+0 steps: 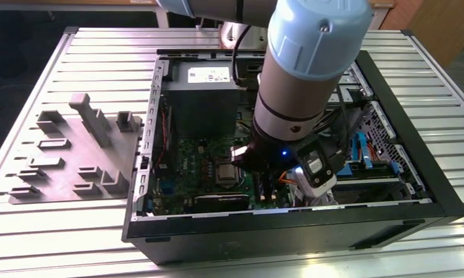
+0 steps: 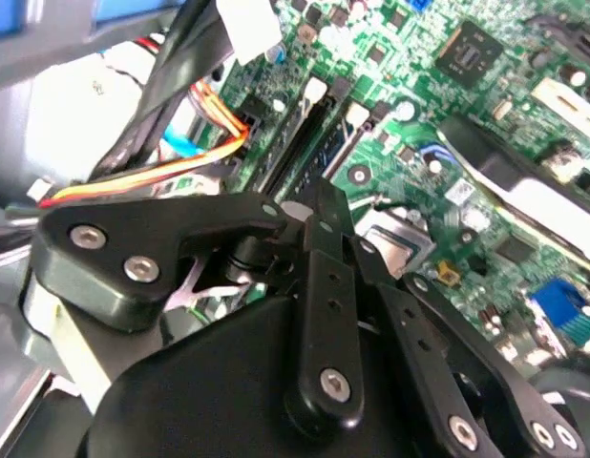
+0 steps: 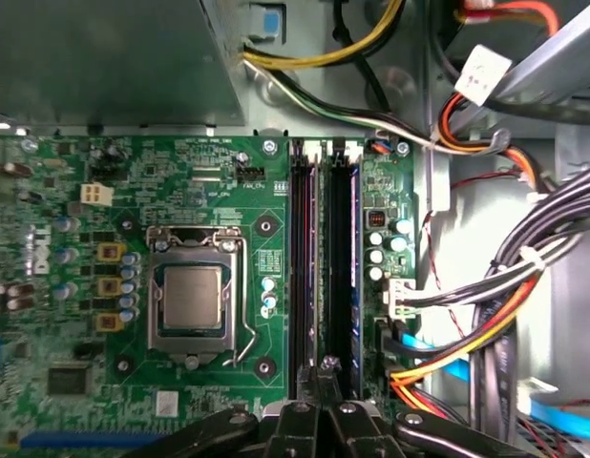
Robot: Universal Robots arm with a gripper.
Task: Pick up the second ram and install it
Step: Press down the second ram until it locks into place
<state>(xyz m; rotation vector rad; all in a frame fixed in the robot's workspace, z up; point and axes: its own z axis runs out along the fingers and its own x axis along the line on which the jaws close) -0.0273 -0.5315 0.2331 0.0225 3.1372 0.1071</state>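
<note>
A robot arm (image 1: 305,87) is seen reaching down into an open computer case (image 1: 293,229) laid on a slatted metal table (image 1: 54,231). The gripper (image 3: 324,367) is poised over the memory slots (image 3: 305,258) beside the processor socket (image 3: 195,298) on the green motherboard (image 3: 94,229), its fingertips (image 3: 326,365) drawn together to a point with nothing seen between them. Two sticks appear to be seated upright side by side in the slots, the second ram (image 3: 345,267) being the one toward the cable side, though its blue board can barely be told apart from the slot. The gripper's tips are held just above the near end of these sticks. In the exterior view a grey power supply (image 1: 203,95) is seen at the case's far end, and a grey parts holder (image 1: 77,150) is placed on the table toward the exterior view's left edge. Bundled cables (image 3: 505,286) are routed along the case wall.
</note>
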